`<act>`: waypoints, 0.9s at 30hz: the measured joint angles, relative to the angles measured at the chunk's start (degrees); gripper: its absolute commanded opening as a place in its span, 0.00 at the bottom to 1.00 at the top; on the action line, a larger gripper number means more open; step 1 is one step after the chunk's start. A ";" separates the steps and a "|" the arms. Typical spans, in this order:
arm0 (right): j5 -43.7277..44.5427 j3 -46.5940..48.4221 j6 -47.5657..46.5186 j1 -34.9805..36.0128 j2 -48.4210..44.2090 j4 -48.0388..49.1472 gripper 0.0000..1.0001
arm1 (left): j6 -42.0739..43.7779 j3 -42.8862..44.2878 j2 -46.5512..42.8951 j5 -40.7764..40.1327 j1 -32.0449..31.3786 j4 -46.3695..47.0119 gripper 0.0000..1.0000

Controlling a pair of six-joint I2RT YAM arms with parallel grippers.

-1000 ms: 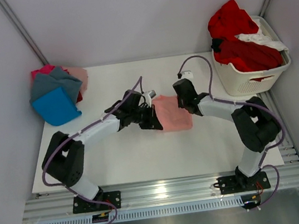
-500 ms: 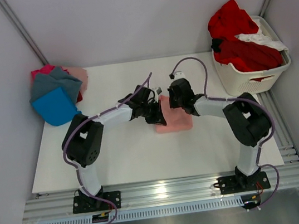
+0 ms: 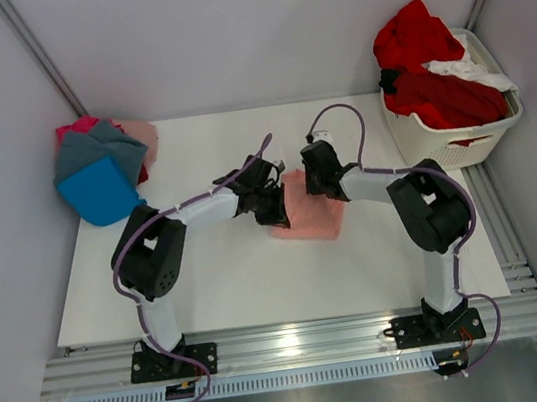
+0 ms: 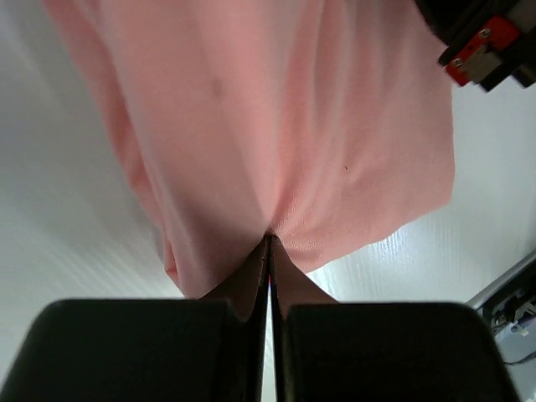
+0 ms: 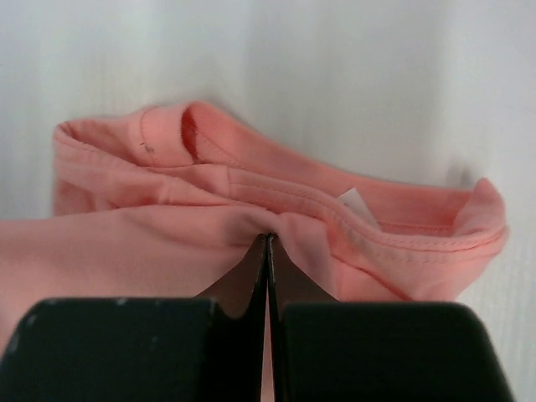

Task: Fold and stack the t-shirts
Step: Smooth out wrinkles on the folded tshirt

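- Pink shirt point(image 3: 313, 216) lay folded small, mid-table point(image 3: 220, 279), between both grippers.
- Left gripper point(image 3: 271, 207) pinched shut on shirt's left edge — cloth fanned away from tips.
- Right gripper point(image 3: 318, 179) clamped shut on collar end, far-right side.
- Stack point(image 3: 100, 170) sat far left, well apart; left gripper nearer — carry prob. goes that way.

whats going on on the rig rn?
Both arms are on the salmon shirt in the middle of the table. The left gripper and right gripper are each shut on a pinch of its cloth, facing each other across it. The shirt lies bunched, partly folded. A pile of shirts sits at the far-left corner, and the basket at far right holds red shirts.
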 measured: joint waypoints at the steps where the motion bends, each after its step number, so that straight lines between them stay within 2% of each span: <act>1: 0.94 0.07 0.35 -0.26 0.00 -0.52 0.00 | -0.02 0.00 0.00 -0.66 0.00 -0.02 0.01; 10: 4.59 -1.18 1.55 -2.34 -1.07 -2.60 0.00 | 0.02 0.02 0.00 -3.50 -0.11 0.31 0.01; 18: 7.08 -1.49 0.79 -3.17 -2.49 -3.61 0.00 | 1.33 -0.13 -0.20 -2.10 -0.11 0.70 0.01; 22: 7.50 -2.47 -0.15 -4.42 -5.60 -4.15 0.04 | 3.13 -2.03 -2.91 -1.29 -0.11 0.39 0.01; 27: 5.66 -5.29 -1.16 -4.63 -14.21 -2.23 0.08 | 5.64 -2.78 -9.35 -2.40 -0.11 -1.33 0.01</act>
